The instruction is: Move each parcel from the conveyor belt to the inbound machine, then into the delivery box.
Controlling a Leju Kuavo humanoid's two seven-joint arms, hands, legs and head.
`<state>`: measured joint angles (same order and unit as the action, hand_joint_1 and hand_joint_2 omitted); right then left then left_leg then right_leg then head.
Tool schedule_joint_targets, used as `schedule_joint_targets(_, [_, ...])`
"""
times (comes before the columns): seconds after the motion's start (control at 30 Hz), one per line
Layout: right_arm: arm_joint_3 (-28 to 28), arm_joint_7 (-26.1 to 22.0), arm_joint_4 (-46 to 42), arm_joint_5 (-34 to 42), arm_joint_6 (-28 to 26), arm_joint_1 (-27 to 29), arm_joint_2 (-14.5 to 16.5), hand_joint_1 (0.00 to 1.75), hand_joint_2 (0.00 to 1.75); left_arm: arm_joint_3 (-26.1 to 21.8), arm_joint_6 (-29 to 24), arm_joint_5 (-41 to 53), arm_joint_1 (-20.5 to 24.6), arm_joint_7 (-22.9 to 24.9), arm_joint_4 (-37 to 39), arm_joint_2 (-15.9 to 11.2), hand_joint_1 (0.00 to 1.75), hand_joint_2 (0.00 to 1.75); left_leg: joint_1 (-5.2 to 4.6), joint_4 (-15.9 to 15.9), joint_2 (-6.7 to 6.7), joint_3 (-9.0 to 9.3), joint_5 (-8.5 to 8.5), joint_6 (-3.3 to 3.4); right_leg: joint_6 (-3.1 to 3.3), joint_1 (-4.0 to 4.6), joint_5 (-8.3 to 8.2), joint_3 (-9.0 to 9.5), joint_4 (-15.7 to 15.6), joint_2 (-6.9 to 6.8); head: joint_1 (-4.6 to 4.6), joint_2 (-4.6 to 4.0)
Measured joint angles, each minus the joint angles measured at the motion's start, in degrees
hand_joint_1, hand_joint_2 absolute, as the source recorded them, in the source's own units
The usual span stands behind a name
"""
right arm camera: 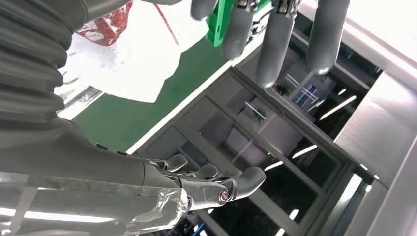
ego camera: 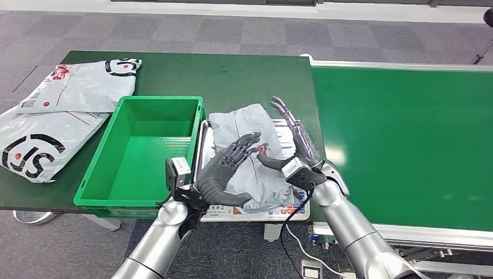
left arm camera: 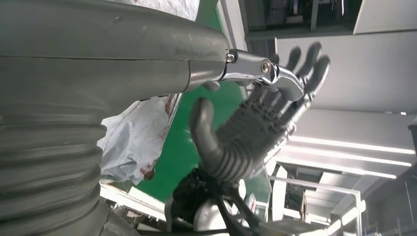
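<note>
Green tabletop (ego camera: 256, 75) carries a scale (ego camera: 288, 129) with a crumpled parcel (ego camera: 244, 125) on it, right of the bin (ego camera: 145, 145). My left hand (ego camera: 228, 168) and right hand (ego camera: 293, 142) hover over the parcel, fingers spread, holding nothing.

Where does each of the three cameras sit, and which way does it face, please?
Head view: high on the body, looking down at the grey parcel on the scale; both arms show.
Left wrist view: behind the left hand, facing the right hand.
Right wrist view: behind the right hand, facing the left hand's fingers.
Shared: the parcel shows in all three.
</note>
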<state>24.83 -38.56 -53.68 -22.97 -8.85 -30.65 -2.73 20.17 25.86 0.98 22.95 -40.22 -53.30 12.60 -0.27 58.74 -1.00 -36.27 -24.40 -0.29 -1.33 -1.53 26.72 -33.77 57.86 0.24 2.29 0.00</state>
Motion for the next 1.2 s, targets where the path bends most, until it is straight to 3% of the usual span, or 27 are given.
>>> schedule_joint_targets(0.13, [-1.1,-0.7,-4.5,3.8,-6.9,2.1,-0.6,0.00,1.75,0.0,-0.5,0.0,0.0,0.0,0.1,0.0,0.00,1.75,0.00,0.0,-0.03,0.00,0.00,0.00,0.00,0.00,0.00,0.01,0.0,-0.03,0.00,0.00])
schedule_joint_targets(0.27, [-3.7,-0.7,-15.8,10.3,-16.3,5.8,-1.6,0.00,1.75,0.0,-1.7,0.5,0.2,0.0,0.8,-0.1,0.00,1.75,-0.01,0.0,-0.02,-0.01,-0.01,-0.01,0.00,-0.01,0.00,-0.01,0.0,0.00,0.00,0.00])
schedule_joint_targets(0.37, [-5.1,-0.7,-24.3,11.9,-19.5,8.0,-2.4,0.00,1.75,0.6,-4.9,2.8,1.2,0.0,2.3,-0.1,0.00,1.75,-0.03,0.0,0.01,-0.01,-0.03,0.00,-0.01,-0.03,0.01,-0.04,0.0,0.02,0.00,0.00])
schedule_joint_targets(0.53, [-5.9,-0.7,-34.7,10.2,-19.3,12.3,-2.6,0.00,1.75,6.4,-17.4,10.2,4.1,0.0,7.4,0.0,0.00,1.75,-0.03,0.0,0.00,0.00,-0.03,0.00,-0.01,-0.03,0.02,-0.02,0.0,0.01,0.00,0.00])
schedule_joint_targets(0.63, [-5.9,-0.7,-38.4,9.6,-19.3,14.6,-2.6,0.00,1.75,10.5,-21.9,12.6,5.3,0.0,10.7,0.1,0.00,1.75,-0.03,0.0,0.04,0.00,-0.03,0.00,0.00,-0.03,0.01,-0.03,0.0,0.02,0.00,0.00])
schedule_joint_targets(0.83, [-5.9,-0.7,-41.6,9.3,-18.5,16.3,-2.6,0.00,1.75,15.1,-26.1,15.7,7.3,0.0,16.4,0.7,0.00,1.75,-0.03,0.0,0.05,0.00,-0.03,0.00,0.00,-0.03,0.00,-0.02,0.0,0.03,0.00,0.00])
schedule_joint_targets(1.2, [-6.3,-0.7,-42.6,7.2,-16.4,18.0,-2.5,0.00,1.75,17.5,-31.9,22.0,9.7,0.0,24.2,2.8,0.00,1.75,-0.04,0.0,0.03,0.00,-0.03,0.00,0.00,-0.03,0.01,0.00,0.0,0.02,0.00,0.00])
